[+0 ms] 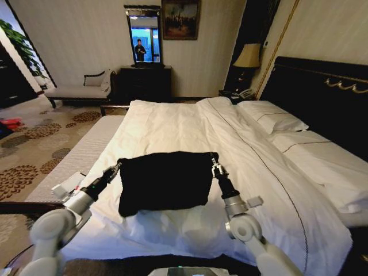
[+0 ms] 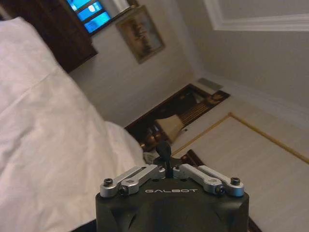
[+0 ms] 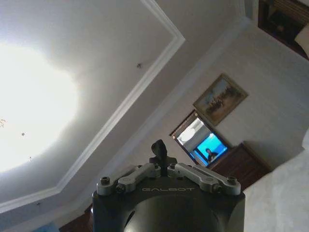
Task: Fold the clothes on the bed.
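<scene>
The clothes [image 1: 164, 181], a black T-shirt, are stretched between my two grippers over the near part of the bed [image 1: 172, 123]. The shirt's top edge runs level from one gripper to the other, and its lower part sags onto the white duvet. My left gripper [image 1: 118, 167] is shut on the shirt's upper left corner. My right gripper [image 1: 214, 163] is shut on the upper right corner. In the left wrist view the left gripper [image 2: 164, 153] has its fingertips pressed together, and so does the right gripper [image 3: 159, 151] in the right wrist view. No lettering shows on the shirt.
White pillows [image 1: 275, 119] lie at the right against the dark headboard [image 1: 325, 95]. A pale chaise bench [image 1: 77, 90], a dark dresser [image 1: 144, 83] under a mirror and a bedside lamp [image 1: 248, 56] stand along the far wall. Patterned carpet [image 1: 34, 146] lies left of the bed.
</scene>
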{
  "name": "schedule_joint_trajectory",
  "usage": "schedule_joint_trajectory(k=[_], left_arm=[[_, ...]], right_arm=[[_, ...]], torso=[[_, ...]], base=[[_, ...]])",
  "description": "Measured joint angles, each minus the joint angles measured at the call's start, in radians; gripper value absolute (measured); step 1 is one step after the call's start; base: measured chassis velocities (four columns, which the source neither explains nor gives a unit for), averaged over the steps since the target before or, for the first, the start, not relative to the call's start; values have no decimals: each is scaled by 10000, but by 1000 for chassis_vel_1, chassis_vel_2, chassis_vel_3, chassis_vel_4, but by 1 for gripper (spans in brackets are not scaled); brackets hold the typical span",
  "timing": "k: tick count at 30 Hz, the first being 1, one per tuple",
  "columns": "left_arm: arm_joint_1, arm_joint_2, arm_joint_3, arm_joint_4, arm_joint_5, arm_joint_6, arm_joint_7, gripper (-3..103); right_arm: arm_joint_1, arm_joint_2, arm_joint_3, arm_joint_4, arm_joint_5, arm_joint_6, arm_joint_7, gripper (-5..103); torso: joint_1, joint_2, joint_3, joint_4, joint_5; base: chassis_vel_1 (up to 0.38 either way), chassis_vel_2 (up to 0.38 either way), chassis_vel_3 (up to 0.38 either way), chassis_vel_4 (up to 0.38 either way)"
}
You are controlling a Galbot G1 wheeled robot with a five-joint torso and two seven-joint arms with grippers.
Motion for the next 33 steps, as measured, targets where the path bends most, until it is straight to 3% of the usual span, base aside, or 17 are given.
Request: schedule_joint_trajectory(k=[8,13,16,18,19,22,23,27,28,31,33], left_arm=[[470,178,-1149,-1367,-1084,33,-399,2],[608,402,-1385,-1890,-1235,53,-509,2],[546,614,-1429,-1950,-1194,115,-769,2],[378,759,-924,-1608,-531,200,-850,2],[378,759,-924,-1608,-531,200,-850,2],[-58,897,197,-292,712,227,-817,2],[-58,897,197,-292,712,227,-817,2],[-1281,1001,1838,2294,2625,90,-683,2],[-1281,1001,1838,2294,2625,90,-683,2],[-2300,1120,2692,4000,3573,-120,-452,2],[-2600,1173,2961,4469,3768,-209,-385,2]], right_arm=[[-1063,5,838,1222,-480,-7,395,1],[-1943,17,1202,2055,-963,-144,867,1],[-2160,-192,1352,2623,-1089,-873,2299,1],[-1845,-452,1260,2283,-1091,-1444,3294,1],[-1845,-452,1260,2283,-1091,-1444,3294,1],[-819,-855,625,1027,-1020,-2050,4152,1],[-819,-855,625,1027,-1020,-2050,4152,1],[1201,-1069,-812,-1311,-608,-2428,4571,1],[1201,-1069,-812,-1311,-608,-2428,4571,1],[2958,-907,-1810,-3324,-566,-2349,4397,1],[3347,-834,-2010,-3786,-561,-2308,4286,1]], torso=[[0,-1,0,2,-2],[0,0,-1,-7,0],[-1,1,-1,2,-4],[-2,1,-1,3,-2],[-2,1,-1,3,-2],[0,-1,2,4,0],[0,-1,2,4,0],[1,-3,4,-1,-1],[1,-3,4,-1,-1],[3,-3,5,4,-1],[3,-5,6,6,0]], base=[[0,0,0,0],[0,0,0,0],[0,0,0,0],[0,0,0,0],[0,0,0,0],[0,0,0,0],[0,0,0,0],[0,0,0,0],[0,0,0,0],[0,0,0,0],[0,0,0,0]])
